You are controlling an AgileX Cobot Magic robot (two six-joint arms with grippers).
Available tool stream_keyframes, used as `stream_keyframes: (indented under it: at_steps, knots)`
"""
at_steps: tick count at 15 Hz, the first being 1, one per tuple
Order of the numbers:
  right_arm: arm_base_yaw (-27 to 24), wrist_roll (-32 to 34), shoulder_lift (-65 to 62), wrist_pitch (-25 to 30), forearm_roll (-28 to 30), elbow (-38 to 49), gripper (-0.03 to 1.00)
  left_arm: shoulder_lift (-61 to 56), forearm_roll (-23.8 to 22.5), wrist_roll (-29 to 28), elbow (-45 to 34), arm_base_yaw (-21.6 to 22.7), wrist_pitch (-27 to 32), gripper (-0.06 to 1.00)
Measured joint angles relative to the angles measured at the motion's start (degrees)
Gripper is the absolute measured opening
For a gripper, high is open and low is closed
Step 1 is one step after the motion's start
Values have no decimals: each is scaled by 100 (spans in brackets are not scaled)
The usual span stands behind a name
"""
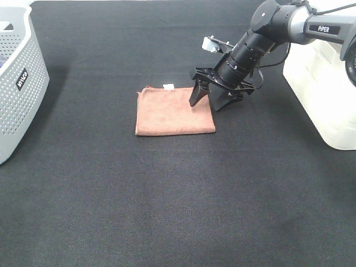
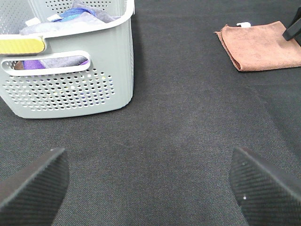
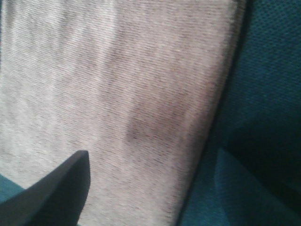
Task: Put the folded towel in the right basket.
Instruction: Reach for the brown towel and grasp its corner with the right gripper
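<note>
The right gripper (image 1: 206, 104) hangs low over the folded towel (image 1: 172, 111) with its jaws spread wide and nothing pinched between them. One finger (image 3: 61, 188) stands over the brown cloth and the other lies just past the towel's edge, over the black table cover (image 1: 178, 211), so that edge runs between the two tips. Whether either tip touches the fabric cannot be told. The towel lies flat directly beneath this gripper, with most of its area reaching away from the arm's side and its small white tag (image 1: 168, 86) on the far edge. The white basket (image 1: 322, 94) stands behind the gripper, beside the arm's base, well apart from the towel. The left gripper (image 2: 148, 183) is also spread and holds nothing; the grey basket (image 2: 70, 89), filled with coloured cloths (image 2: 80, 12), sits near in front of it, and the towel lies farther ahead.
</note>
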State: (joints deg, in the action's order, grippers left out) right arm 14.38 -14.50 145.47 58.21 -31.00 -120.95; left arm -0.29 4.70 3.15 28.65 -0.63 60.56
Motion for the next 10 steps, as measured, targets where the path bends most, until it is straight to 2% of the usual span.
stream_keyframes:
  at_steps: [4, 7, 10]
  knots:
    - [0, 0, 6, -34, 166, 0, 70, 0, 0, 0, 0, 0, 0, 88]
    - [0, 0, 109, -46, -34, -40, 70, 0, 0, 0, 0, 0, 0, 88]
    - [0, -63, 166, -46, -395, -46, 61, 0, 0, 0, 0, 0, 0, 88]
